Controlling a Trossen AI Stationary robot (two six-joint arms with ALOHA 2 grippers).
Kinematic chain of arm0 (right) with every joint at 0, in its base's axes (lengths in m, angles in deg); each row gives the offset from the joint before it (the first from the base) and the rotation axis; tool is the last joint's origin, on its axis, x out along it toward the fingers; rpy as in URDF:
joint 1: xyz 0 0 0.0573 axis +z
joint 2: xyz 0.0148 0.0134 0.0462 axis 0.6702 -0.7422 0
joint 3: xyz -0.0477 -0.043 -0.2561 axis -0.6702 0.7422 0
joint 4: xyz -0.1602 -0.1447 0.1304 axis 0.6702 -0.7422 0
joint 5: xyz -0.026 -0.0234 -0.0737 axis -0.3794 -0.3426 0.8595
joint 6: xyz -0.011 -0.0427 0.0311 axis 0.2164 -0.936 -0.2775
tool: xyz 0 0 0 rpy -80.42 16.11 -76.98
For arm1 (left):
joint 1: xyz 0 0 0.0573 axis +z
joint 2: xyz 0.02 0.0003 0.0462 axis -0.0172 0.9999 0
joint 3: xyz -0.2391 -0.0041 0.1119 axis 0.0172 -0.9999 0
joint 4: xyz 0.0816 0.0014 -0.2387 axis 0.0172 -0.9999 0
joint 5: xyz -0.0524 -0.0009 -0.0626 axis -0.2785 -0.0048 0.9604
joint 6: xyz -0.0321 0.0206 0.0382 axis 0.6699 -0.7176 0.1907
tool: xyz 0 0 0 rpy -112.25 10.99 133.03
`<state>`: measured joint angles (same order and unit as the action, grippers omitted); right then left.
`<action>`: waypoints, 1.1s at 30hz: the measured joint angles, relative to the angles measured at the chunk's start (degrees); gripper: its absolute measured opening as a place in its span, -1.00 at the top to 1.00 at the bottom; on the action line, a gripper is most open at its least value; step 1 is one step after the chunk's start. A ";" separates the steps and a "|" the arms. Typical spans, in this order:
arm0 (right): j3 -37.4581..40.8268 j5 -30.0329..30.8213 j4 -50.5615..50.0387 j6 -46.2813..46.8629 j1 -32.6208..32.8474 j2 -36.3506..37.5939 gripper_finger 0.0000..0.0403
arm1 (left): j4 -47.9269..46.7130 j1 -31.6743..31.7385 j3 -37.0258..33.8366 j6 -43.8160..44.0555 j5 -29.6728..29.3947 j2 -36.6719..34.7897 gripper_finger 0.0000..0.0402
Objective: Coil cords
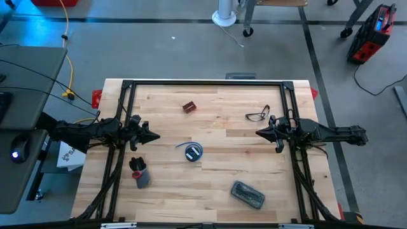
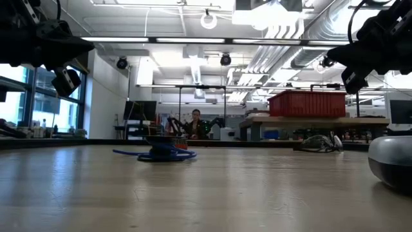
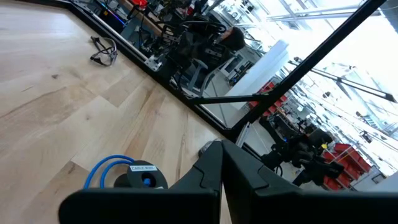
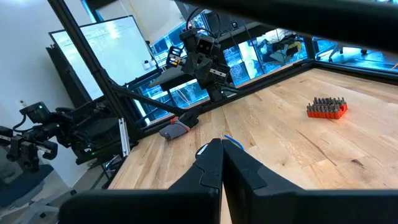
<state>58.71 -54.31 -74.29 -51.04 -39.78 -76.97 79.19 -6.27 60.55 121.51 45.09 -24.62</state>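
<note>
The black reel with the blue cord [image 1: 193, 151] lies flat on the table's middle, a blue-white patch on top; a short blue cord end sticks out toward the left. It also shows in the low view [image 2: 161, 152] and the left wrist view [image 3: 132, 175]. My left gripper [image 1: 156, 135] is shut, held above the table at the left, clear of the reel. My right gripper [image 1: 258, 133] is shut, held above the table at the right. In the right wrist view a bit of blue cord [image 4: 227, 140] shows past the fingers.
Dark-framed glasses [image 1: 258, 115] lie far right. A red-brown bit holder [image 1: 189, 107] stands at the far middle. A grey case [image 1: 247, 194] lies near right. A grey glove with a black-red end [image 1: 139, 173] lies near left. A black frame [image 1: 203, 83] rims the table.
</note>
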 joint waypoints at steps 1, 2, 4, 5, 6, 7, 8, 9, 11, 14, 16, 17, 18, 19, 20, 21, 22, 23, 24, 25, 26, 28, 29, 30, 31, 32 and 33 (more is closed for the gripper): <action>0.00 -0.01 0.00 0.00 0.00 0.00 1.00 | 0.02 -0.01 -0.02 0.00 -0.01 0.01 0.99; 0.00 -0.01 0.00 0.00 0.00 -0.01 1.00 | 0.00 -0.01 -0.01 0.00 0.00 0.01 0.99; 0.00 -0.01 0.00 0.00 0.00 0.00 1.00 | 0.00 -0.02 -0.01 0.00 -0.02 0.01 0.99; 0.00 -0.01 0.00 0.00 0.00 -0.01 1.00 | 0.02 0.00 -0.02 0.00 -0.01 0.01 0.99; 0.00 -0.01 0.00 0.00 -0.02 -0.01 1.00 | 0.01 -0.02 0.00 0.00 -0.01 0.00 0.99; 0.00 0.00 0.00 0.00 0.00 -0.01 1.00 | 0.00 -0.01 -0.02 0.00 -0.02 0.02 0.99; 0.00 -0.01 0.00 0.00 0.00 0.00 1.00 | 0.02 -0.02 -0.02 0.00 -0.02 0.00 0.99; 0.00 0.00 0.00 0.00 -0.01 0.01 1.00 | 0.00 0.00 -0.02 0.00 0.00 0.02 0.99; 0.00 0.01 0.00 0.00 -0.02 0.01 1.00 | 0.02 -0.02 -0.02 -0.02 -0.13 0.00 0.99; 0.00 0.00 0.00 0.00 0.00 0.00 1.00 | 1.06 -0.02 -0.08 -1.71 -2.35 0.02 0.99; 0.00 -0.01 0.00 0.00 0.00 0.01 1.00 | 2.67 -0.02 -0.08 -2.80 -3.53 0.02 0.99; 0.00 -0.01 0.00 0.00 -0.01 -0.01 1.00 | 3.61 -0.02 -0.08 -2.93 -3.97 0.00 0.99; 0.00 0.01 0.00 0.00 -0.02 0.01 1.00 | 3.99 0.00 -0.08 -2.92 -4.54 0.00 0.99; 0.00 0.00 0.00 -0.01 -0.02 -0.01 1.00 | 4.05 -0.02 -0.08 -2.88 -5.43 0.01 0.99; 0.00 0.01 0.00 0.00 -0.02 0.01 1.00 | 4.34 -0.02 -0.08 -2.44 -6.89 0.05 0.99; 0.00 0.01 0.00 0.00 0.00 0.01 1.00 | 5.42 -0.04 -0.08 -2.36 -9.27 0.08 0.99; 0.00 -0.01 0.00 0.00 -0.02 0.01 1.00 | 6.57 -0.04 -0.08 -2.79 -12.86 0.03 0.99; 0.00 -0.01 0.00 0.00 -0.01 0.01 1.00 | 7.45 -0.03 -0.08 -2.77 -17.40 0.00 0.99; 0.00 -0.01 0.00 0.00 -0.02 0.01 1.00 | 7.82 -0.01 -0.06 -1.71 -21.93 0.02 0.99; 0.00 0.00 0.00 0.00 0.00 0.01 1.00 | 8.29 0.01 -0.06 -0.93 -25.83 0.11 0.99; 0.00 0.00 0.00 0.00 0.00 0.00 1.00 | 10.05 0.01 -0.06 -0.54 -29.06 0.45 0.99; 0.00 0.00 0.00 0.00 0.00 0.01 1.00 | 15.53 0.01 -0.06 -1.01 -31.93 1.93 0.99; 0.00 -0.01 0.00 0.00 0.00 0.00 1.00 | 18.91 0.01 -0.06 -1.37 -31.63 3.34 0.99; 0.00 0.01 0.00 0.00 0.00 -0.01 1.00 | 22.50 0.01 -0.06 -1.44 -30.50 5.21 1.00; 0.00 0.01 0.00 0.00 -0.02 -0.01 1.00 | 26.13 0.01 -0.03 -1.43 -29.05 7.39 1.00; 0.00 0.00 0.00 0.00 0.00 0.00 1.00 | 28.76 0.01 0.52 -1.41 -28.04 10.08 1.00; 0.00 0.00 0.00 0.00 0.00 0.01 1.00 | 30.35 -0.02 1.75 -1.38 -27.67 13.22 1.00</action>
<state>58.71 -54.32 -74.29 -51.04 -39.78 -76.96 109.53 -6.29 62.30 120.13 17.42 -11.41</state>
